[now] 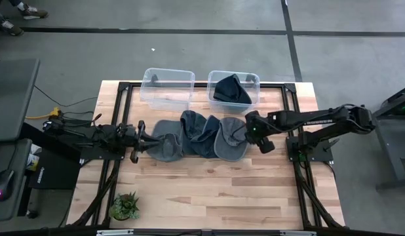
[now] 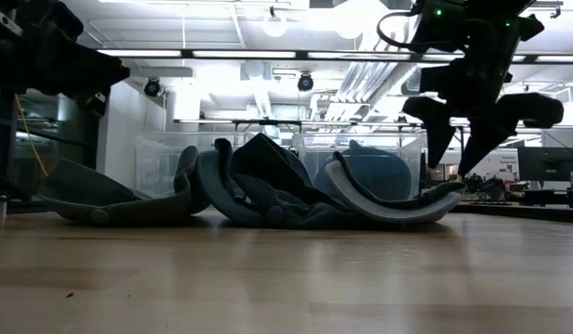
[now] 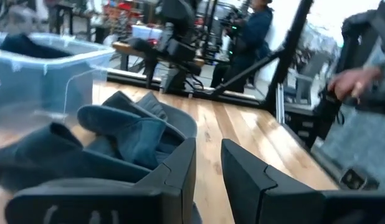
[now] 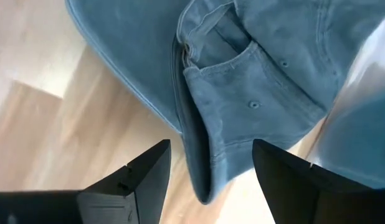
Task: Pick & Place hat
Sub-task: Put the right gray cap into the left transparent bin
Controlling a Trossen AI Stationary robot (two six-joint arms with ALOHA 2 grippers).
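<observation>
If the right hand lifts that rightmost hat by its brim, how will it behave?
The rightmost hat is probably floppy: its denim-like crown lies creased. The brim keeps a curve, so it looks stiffer. It overlaps the middle hat and may drag it.

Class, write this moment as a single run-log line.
right gripper: open above rightmost hat | left gripper: high above leftmost hat | one hat in right bin

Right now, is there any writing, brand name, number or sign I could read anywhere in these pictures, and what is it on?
None can be read.
The hats on the table show no logo or lettering.
The two clear bins carry no visible label.
The dark case left of the table bears a small white mark, too small to read.
Screens and gear in the room behind are too blurred.
</observation>
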